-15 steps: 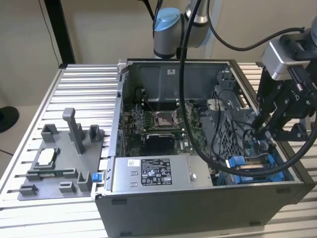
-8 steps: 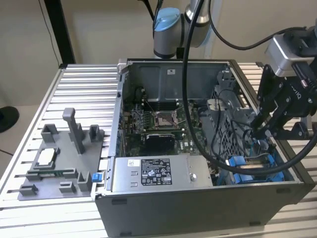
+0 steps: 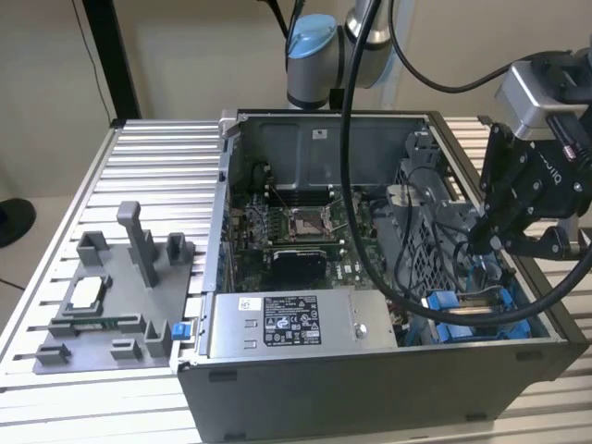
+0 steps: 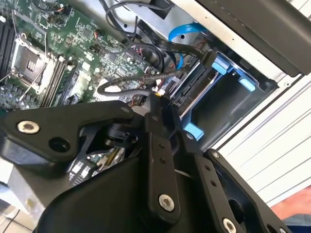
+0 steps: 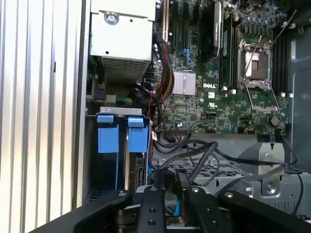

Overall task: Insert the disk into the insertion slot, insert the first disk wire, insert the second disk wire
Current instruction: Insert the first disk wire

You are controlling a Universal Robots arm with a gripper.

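Fingers [image 4: 158, 108] clenched on one black wire [image 5: 192, 154] (by insertion slot [image 4: 228, 107]), two blue tabs [image 5: 108, 134]

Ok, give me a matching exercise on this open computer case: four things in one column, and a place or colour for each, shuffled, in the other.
Things:
1. motherboard
2. power-supply box
3. grey fixture
4. claw

Descriptions:
A. on the ribbed table, outside the case
B. green
C. over the insertion slot with blue rails
D. carries a printed label

Pairs: 1-B, 2-D, 3-A, 4-C
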